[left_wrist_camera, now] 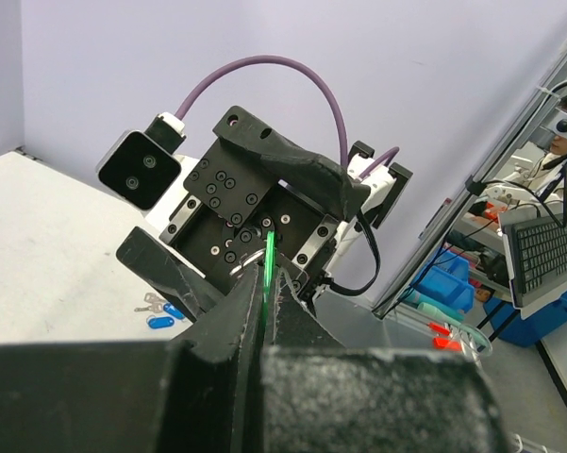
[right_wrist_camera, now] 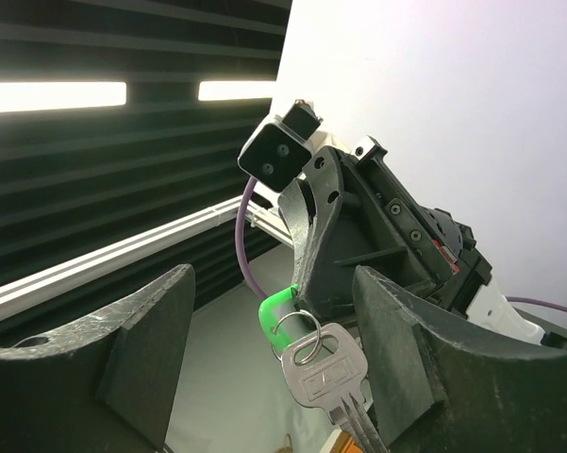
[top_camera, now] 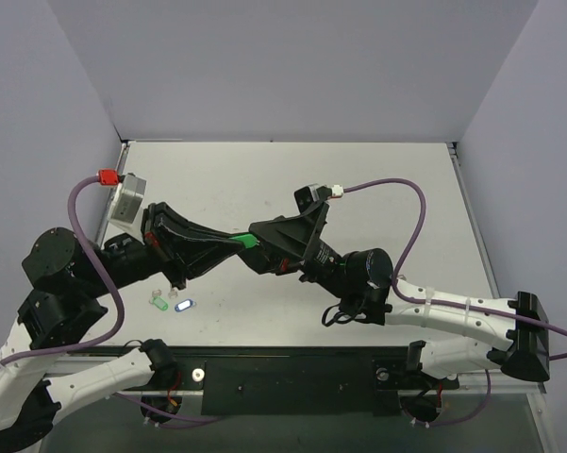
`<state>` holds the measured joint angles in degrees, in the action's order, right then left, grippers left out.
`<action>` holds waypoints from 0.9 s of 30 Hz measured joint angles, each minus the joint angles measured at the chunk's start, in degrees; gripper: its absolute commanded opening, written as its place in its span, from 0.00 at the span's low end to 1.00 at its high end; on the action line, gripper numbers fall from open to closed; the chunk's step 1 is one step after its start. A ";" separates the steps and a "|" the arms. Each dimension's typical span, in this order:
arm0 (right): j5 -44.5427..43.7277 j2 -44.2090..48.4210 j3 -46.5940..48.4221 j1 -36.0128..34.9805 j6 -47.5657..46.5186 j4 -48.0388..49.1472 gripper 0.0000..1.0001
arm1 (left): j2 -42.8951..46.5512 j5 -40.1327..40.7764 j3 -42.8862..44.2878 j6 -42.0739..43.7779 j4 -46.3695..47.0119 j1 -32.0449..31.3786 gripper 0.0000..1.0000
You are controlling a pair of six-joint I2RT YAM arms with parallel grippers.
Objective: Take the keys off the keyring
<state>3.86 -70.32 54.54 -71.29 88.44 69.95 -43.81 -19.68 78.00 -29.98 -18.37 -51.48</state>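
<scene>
My left gripper (top_camera: 240, 242) is shut on the green tag (top_camera: 249, 240) and holds it in the air above the table's middle. In the left wrist view the tag (left_wrist_camera: 269, 257) shows edge-on between the closed fingers (left_wrist_camera: 236, 311). In the right wrist view the green tag (right_wrist_camera: 279, 311) sticks out of the left gripper's fingers (right_wrist_camera: 325, 236). Its thin metal ring (right_wrist_camera: 298, 338) carries the silver key (right_wrist_camera: 328, 377), which hangs down. My right gripper (right_wrist_camera: 275, 283) is open, its jaws wide on both sides of the key and not touching it. From above, the right gripper (top_camera: 264, 236) hides the key.
A blue tag (top_camera: 184, 305) and a small pale tag with keys (top_camera: 157, 300) lie on the table near the left arm. They also show in the left wrist view (left_wrist_camera: 160, 321). Purple cables arc over both arms. The table's front edge holds the arm bases.
</scene>
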 measured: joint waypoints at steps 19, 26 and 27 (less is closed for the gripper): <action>0.04 0.70 0.00 -0.50 -1.05 -2.01 0.49 | 3.10 2.47 1.88 3.80 -5.70 0.07 0.00; 0.04 0.79 0.00 -0.87 -1.36 -2.10 0.38 | 4.13 3.10 1.88 5.03 -6.88 0.09 0.00; 0.02 0.79 0.00 -0.87 -1.40 -2.14 0.37 | 4.33 3.28 1.88 5.14 -7.02 0.09 0.00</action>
<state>3.88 -69.54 54.54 -72.16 87.05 67.81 -39.48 -16.40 79.88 -24.84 -25.39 -51.40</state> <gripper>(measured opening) 0.398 0.036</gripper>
